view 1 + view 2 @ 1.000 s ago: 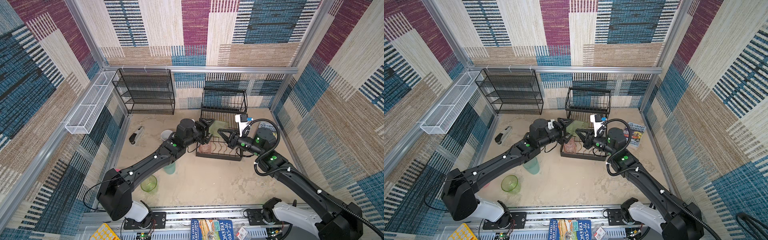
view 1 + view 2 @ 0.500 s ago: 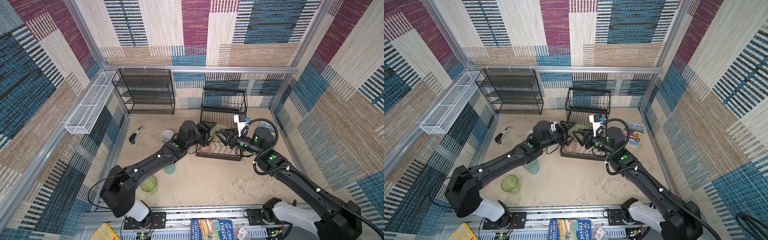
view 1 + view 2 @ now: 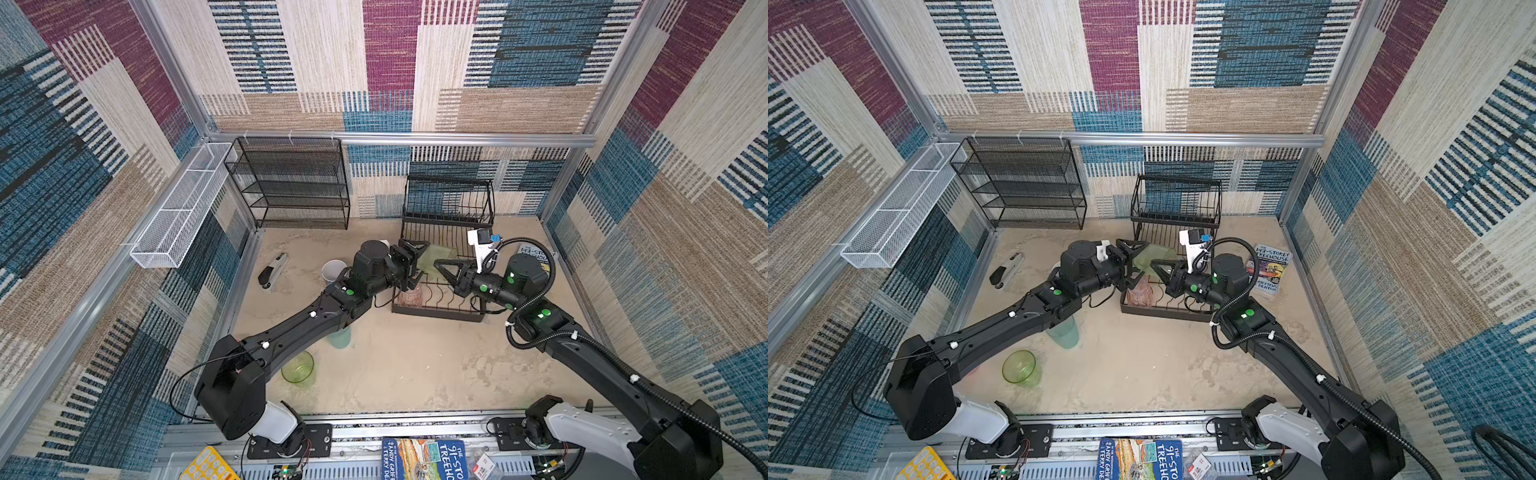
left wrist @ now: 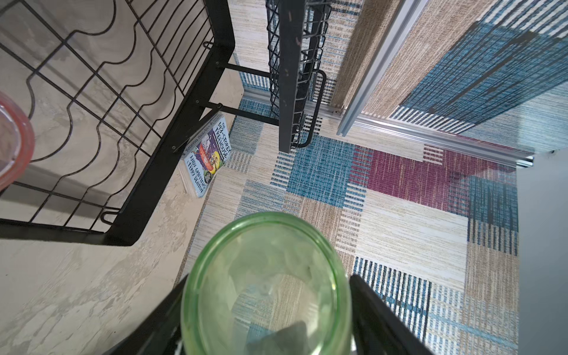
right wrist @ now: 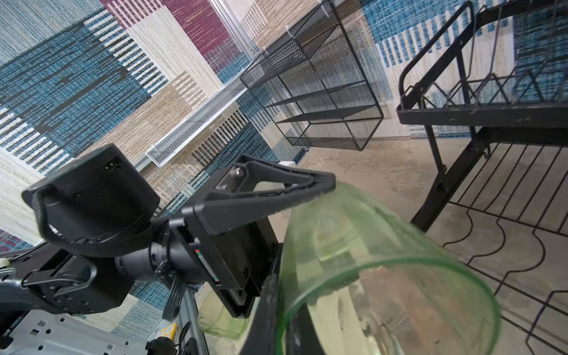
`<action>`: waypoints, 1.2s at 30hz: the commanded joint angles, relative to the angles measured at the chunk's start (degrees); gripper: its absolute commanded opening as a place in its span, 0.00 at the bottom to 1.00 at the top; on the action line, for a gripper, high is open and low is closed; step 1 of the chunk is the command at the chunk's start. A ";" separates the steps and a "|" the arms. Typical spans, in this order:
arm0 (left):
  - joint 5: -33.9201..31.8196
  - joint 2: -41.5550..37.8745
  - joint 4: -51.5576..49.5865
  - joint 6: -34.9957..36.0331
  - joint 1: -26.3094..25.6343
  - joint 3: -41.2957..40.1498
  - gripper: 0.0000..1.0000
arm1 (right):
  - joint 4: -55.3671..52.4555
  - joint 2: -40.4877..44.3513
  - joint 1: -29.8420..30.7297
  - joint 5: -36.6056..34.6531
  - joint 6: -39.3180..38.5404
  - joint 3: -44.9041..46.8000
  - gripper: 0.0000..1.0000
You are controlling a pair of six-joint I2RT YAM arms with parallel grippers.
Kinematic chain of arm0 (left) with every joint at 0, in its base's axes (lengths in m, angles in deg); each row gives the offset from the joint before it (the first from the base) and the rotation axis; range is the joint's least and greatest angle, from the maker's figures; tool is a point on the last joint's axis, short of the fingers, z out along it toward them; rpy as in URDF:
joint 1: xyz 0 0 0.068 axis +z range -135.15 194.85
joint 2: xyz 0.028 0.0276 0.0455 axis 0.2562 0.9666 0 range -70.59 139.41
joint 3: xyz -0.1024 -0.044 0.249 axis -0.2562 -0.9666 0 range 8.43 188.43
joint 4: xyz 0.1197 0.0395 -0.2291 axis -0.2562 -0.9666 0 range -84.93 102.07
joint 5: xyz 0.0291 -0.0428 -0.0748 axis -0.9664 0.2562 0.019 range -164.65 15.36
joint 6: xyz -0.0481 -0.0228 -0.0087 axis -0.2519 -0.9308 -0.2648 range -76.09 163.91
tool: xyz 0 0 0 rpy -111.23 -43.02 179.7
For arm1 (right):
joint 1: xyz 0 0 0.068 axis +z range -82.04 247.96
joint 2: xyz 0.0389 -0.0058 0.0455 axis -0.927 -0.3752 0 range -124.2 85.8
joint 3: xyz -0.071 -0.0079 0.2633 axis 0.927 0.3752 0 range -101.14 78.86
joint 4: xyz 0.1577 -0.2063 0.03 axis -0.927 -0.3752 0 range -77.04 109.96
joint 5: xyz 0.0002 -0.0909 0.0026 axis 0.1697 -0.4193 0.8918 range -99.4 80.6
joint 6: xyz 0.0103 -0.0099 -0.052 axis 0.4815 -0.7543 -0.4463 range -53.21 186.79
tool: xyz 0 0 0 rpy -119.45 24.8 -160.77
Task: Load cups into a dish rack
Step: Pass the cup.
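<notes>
Clamped by its base end in the left hand [image 3: 422, 262], with fingers [image 4: 378, 307] on either side: a translucent green tumbler [image 3: 436, 253], lying sideways in the air above the lower tray of the black wire dish rack [image 3: 436, 313], mouth turned toward the right arm. Same pose in both top views, and the tumbler's base filling the near part of the left wrist view. Pressed together right at that rim: the right hand [image 3: 438, 264]. In the right wrist view, one dark finger [image 5: 264, 307] outside the rim and what looks like another behind the green wall, so seemingly pinching the wall itself. Already inside the lower tray, at the corner nearest the left arm: a peach-pink cup [image 3: 411, 297], upright or tilted hard to tell. On the table [image 3: 415, 374], well apart from the rack: a second green tumbler [image 3: 298, 368] standing mouth up near the left arm's base, a teal cup [image 3: 338, 337] partly hidden under the left forearm, and a pale mug [image 3: 332, 270] just beside the left wrist. Flat on the table beside the rack, on the right arm's side, a book [image 3: 536, 253]. Against the back wall, a black mesh shelf unit [image 3: 291, 183]; along the side wall, a long white mesh basket [image 3: 178, 208].
</notes>
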 commanded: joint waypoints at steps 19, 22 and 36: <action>20.56 1.76 4.05 3.28 4.31 1.65 0.81 | 0.55 0.40 -0.22 10.43 -7.22 -3.09 0.00; 25.32 2.59 6.14 3.60 5.43 1.86 0.81 | -0.52 0.21 -0.50 12.69 -8.77 -4.26 0.00; 35.07 -0.76 10.29 6.34 13.08 1.13 0.79 | 0.15 -2.64 -4.42 21.14 -10.51 -7.01 0.00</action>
